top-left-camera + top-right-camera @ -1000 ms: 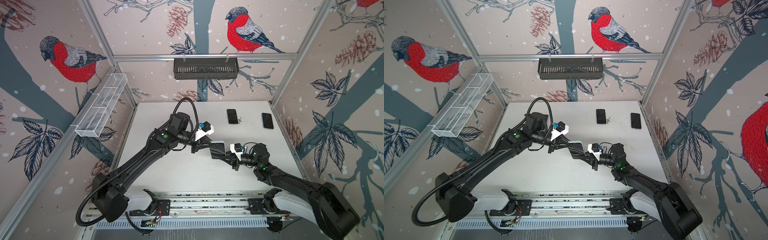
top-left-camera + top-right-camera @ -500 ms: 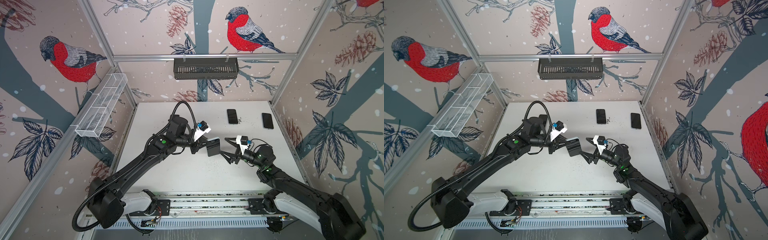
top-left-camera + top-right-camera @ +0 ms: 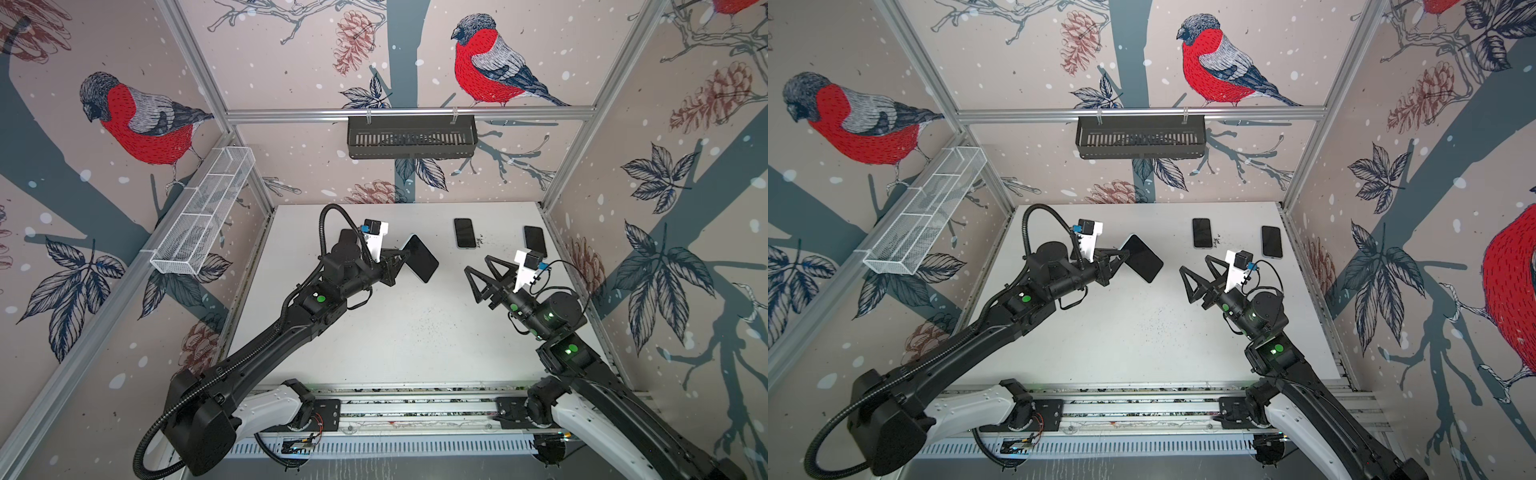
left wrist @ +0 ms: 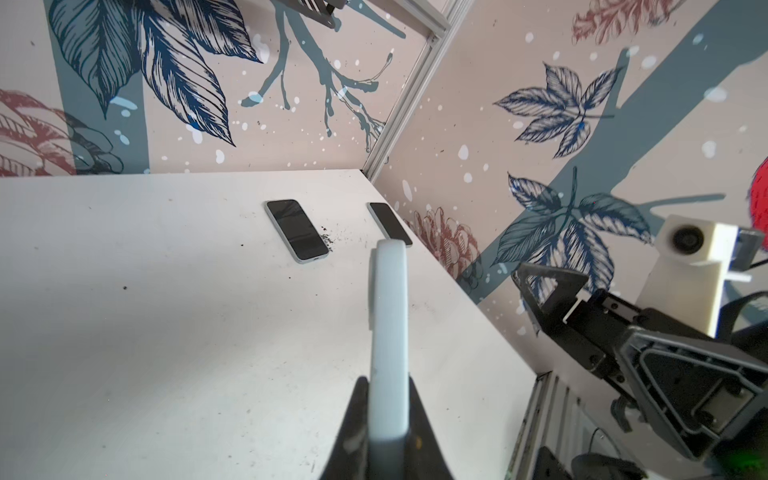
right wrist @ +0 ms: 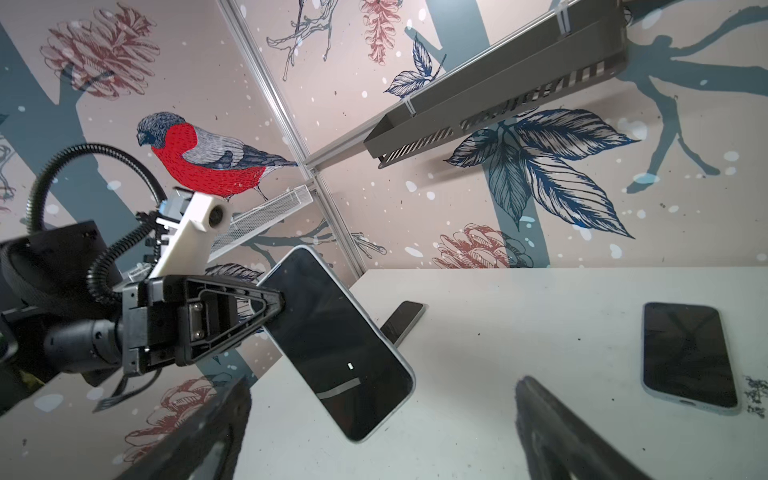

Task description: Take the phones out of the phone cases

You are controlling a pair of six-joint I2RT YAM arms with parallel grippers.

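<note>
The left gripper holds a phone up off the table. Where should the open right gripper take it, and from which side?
Probably the free end, coming from the right arm's side. The left gripper pinches the phone across screen and back at one end, so the other end hangs clear above the table, toward the wide-open right gripper.
</note>
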